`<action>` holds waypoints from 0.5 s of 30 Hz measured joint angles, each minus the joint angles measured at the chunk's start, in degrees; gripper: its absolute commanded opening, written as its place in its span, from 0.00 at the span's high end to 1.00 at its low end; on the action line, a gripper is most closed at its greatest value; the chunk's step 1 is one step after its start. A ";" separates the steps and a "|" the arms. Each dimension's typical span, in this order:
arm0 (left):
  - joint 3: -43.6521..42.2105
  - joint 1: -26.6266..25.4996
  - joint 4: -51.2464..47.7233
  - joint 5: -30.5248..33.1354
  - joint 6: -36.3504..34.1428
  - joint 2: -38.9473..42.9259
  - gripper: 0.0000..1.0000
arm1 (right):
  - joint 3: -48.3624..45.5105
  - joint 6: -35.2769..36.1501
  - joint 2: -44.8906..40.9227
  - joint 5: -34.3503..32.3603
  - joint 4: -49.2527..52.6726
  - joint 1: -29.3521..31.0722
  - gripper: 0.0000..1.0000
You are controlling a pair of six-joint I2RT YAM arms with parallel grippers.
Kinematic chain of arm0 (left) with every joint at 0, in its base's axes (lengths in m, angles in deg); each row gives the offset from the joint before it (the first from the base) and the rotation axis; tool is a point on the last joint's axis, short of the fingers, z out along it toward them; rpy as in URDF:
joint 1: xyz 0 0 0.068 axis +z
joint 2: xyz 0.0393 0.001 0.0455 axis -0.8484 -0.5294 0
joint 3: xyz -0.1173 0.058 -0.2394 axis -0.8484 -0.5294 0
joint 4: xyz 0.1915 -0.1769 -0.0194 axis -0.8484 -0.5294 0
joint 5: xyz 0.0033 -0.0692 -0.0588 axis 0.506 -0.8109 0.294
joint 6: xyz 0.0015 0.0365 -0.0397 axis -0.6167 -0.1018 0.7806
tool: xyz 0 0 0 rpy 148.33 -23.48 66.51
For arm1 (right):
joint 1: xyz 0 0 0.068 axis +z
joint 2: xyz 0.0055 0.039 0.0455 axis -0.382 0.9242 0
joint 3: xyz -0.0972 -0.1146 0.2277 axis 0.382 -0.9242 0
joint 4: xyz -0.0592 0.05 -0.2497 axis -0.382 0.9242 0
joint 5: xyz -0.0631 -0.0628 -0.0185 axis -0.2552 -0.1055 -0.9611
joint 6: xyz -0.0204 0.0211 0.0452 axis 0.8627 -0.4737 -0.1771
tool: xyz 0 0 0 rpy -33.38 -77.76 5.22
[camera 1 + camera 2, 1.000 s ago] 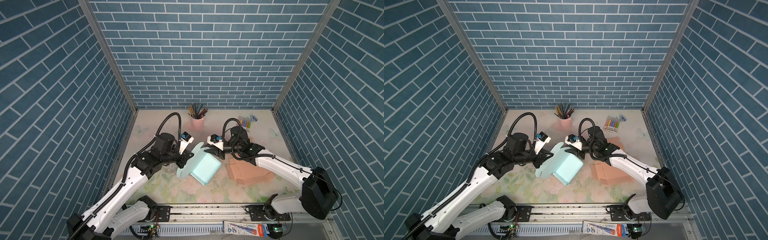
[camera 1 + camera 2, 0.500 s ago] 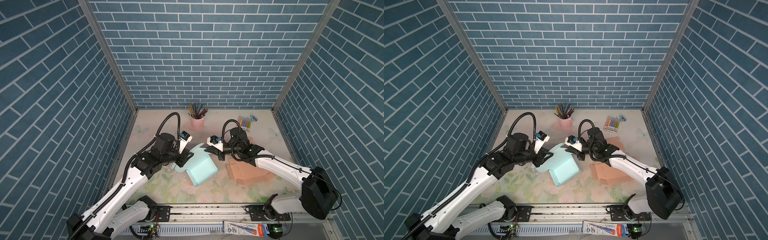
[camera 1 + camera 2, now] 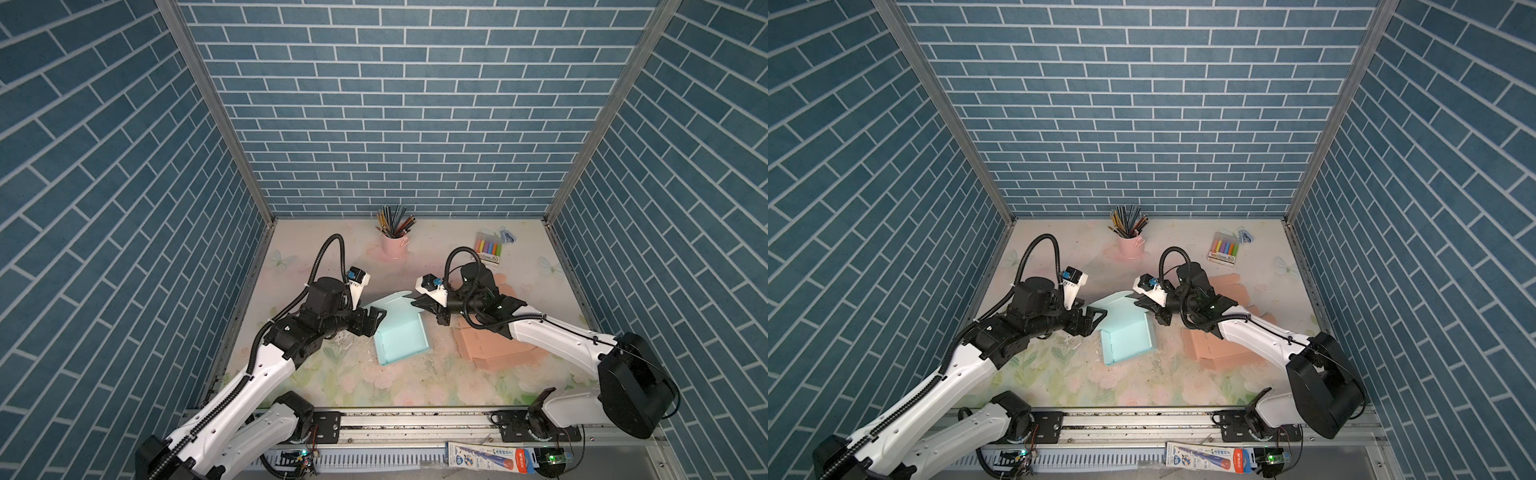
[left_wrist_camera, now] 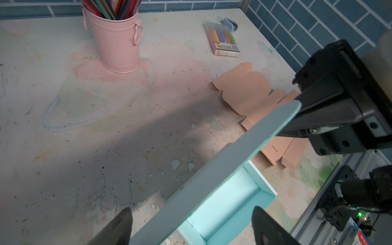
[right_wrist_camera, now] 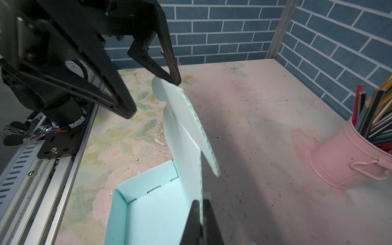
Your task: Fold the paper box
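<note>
Paper box is set at the middle of the surface, its raised lid pinched in the clenched jaws of the right gripper and straddled by the spread jaws of the left gripper; lid-closing is judged in hand, and lowering and tucking are called for next.

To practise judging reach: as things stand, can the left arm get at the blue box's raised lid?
Probably yes. The left tool is open with the lid between its jaws, nothing blocking. The right tool is shut on the lid's opposite edge, clear of that side.
</note>
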 measured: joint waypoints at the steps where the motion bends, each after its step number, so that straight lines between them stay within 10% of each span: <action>1: -1.38 1.20 1.40 -0.09 1.11 0.52 0.12 | -0.09 -0.46 0.00 0.20 -0.31 -0.44 1.00; 15: -24.52 3.45 25.40 0.28 12.94 7.52 0.12 | -2.54 -5.16 0.66 2.40 -2.89 -4.07 1.00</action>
